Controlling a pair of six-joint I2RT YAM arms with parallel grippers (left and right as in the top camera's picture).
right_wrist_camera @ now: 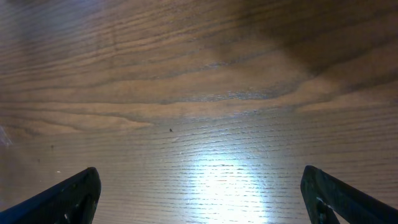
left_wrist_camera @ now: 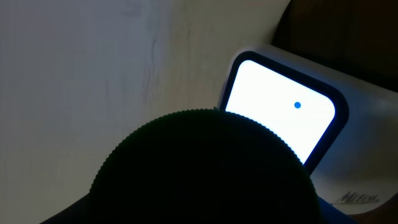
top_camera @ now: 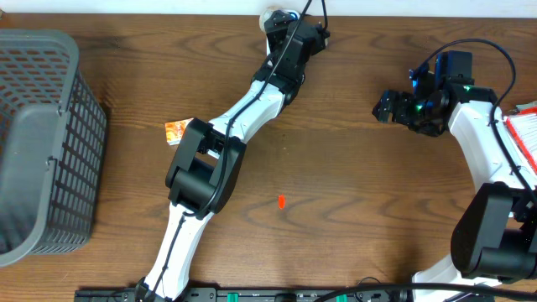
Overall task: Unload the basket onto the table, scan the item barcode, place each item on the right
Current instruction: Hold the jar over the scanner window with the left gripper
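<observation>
The left pincer is up at 12 o'clock on the bench, right by the white scanner. It holds a round dark thing with a bumpy edge. Its own fingers are hidden behind that thing. The scanner's bright window sits at 2 o'clock from the thing, very near. So this looks like the scanning step. I cannot see any barcode. Next, the arm may need to turn the thing until its barcode faces the window. The right pincer is wide and holds nothing, over the wood at 3 o'clock.
</observation>
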